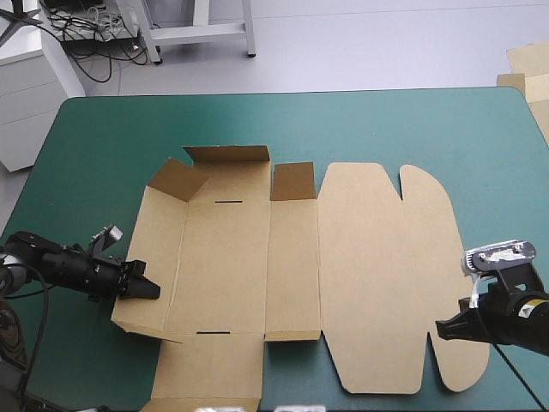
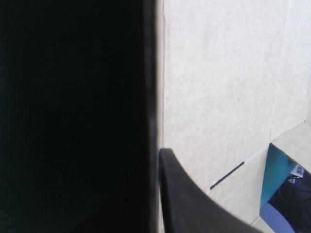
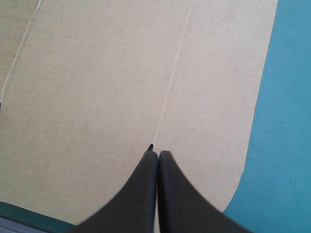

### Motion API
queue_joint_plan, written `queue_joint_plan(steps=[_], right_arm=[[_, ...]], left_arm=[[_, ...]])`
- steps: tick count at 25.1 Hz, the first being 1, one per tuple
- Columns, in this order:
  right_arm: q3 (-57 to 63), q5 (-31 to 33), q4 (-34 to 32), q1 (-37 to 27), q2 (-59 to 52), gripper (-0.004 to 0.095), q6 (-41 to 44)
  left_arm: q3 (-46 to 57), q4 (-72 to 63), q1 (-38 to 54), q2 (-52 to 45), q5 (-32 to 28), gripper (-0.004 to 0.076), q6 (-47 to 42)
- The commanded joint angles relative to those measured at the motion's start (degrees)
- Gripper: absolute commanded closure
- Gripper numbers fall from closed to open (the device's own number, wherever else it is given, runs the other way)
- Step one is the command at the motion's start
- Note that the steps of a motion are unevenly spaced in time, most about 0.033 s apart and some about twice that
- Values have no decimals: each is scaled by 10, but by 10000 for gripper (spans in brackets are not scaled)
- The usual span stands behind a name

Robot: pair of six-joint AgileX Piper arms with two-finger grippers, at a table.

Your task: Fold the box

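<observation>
High view — left fingers [image 1: 147, 290] on box [image 1: 232, 257]

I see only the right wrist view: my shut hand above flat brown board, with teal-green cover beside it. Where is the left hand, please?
Observer: The left hand is at the left end of the box, shut on the left wall, which is tilted up from the table.
Operator: Thank you. Is any other part raised?
Observer: Yes, the far flap at that same end stands up.
Operator: And where on the sheet is my hand?
Observer: The right hand is at the lid's near right part, beside its rounded edge.
</observation>
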Motion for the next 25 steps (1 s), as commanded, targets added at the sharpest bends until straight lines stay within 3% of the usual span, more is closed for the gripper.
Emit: queue_joint_plan(steps=[1,6,11,18,22,25], right_arm=[[-14,-7,9,-5,0,928,-7],[-14,-7,9,-5,0,928,-7],[-14,-7,9,-5,0,928,-7],[-14,-3,10,-5,0,928,-7],[-14,1,10,-5,0,928,-5],[-14,4,10,-5,0,928,-5]], left_arm=[[-45,19,-10,-15,3,734,-10],[-150,108,-82,-32,-8,734,-62],[-280,236,-218,-33,-34,734,-110],[-416,457,-443,-32,-145,734,-131],[-435,598,-571,-32,-241,734,-158],[-435,704,-635,-32,-272,734,-181]])
